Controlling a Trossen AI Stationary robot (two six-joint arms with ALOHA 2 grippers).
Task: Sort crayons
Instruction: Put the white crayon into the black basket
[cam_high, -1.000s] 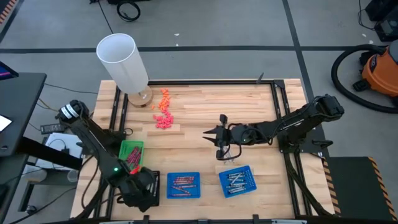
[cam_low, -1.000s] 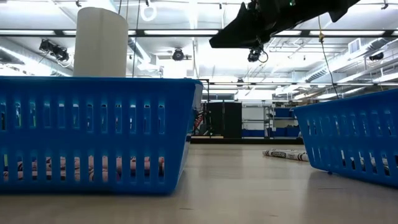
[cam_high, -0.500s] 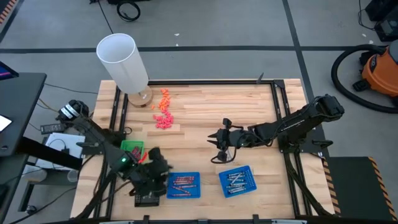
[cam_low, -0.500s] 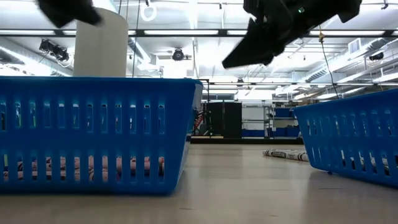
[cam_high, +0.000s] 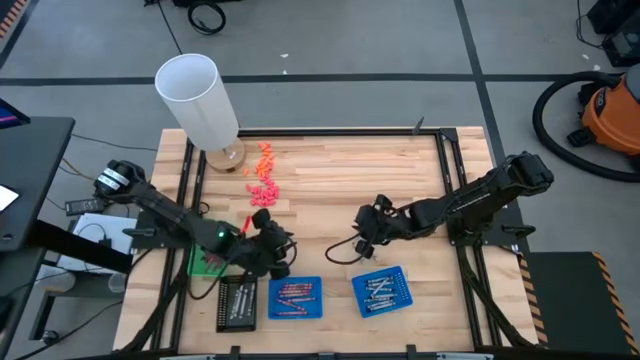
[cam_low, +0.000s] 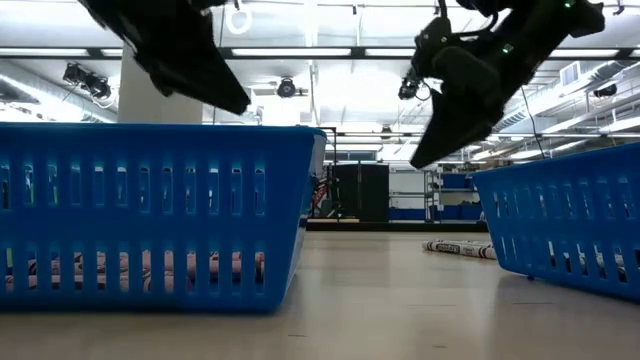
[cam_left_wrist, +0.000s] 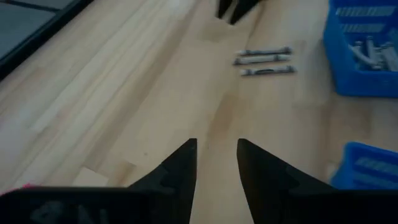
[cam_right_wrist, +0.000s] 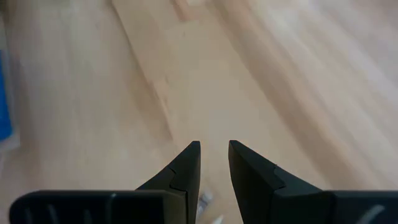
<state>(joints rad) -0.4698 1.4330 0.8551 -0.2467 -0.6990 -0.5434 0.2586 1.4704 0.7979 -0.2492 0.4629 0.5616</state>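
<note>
high view: a wooden counter (cam_high: 330, 170) seen from straight above. the left end effector (cam_high: 283, 258) hangs just above the near blue tray (cam_high: 295, 297), which holds reddish crayons. a green tray (cam_high: 202, 252) lies behind its arm, and a dark tray (cam_high: 237, 304) sits just beside the blue one. the right end effector (cam_high: 362, 228) hovers over bare wood, just beyond a second blue tray (cam_high: 381, 290) of silvery crayons. a pile of loose small pink and orange pieces (cam_high: 262, 180) lies well ahead of the left end effector, near a tall white cylinder (cam_high: 197, 100).

low view: both end effectors hang in the air above the blue trays; a few grey crayons lie on the wood between the trays.

left wrist view: the fingers (cam_left_wrist: 177, 171) stand slightly apart, with nothing between them. three grey crayons (cam_left_wrist: 264, 61) lie ahead, beside the silvery tray.

right wrist view: the fingers (cam_right_wrist: 183, 168) are a little apart and hold nothing, over bare wood.

the crayons look light, stiff and waxy, likely to roll or snap if squeezed hard; a gentle pinch across the middle of one stick seems best.
</note>
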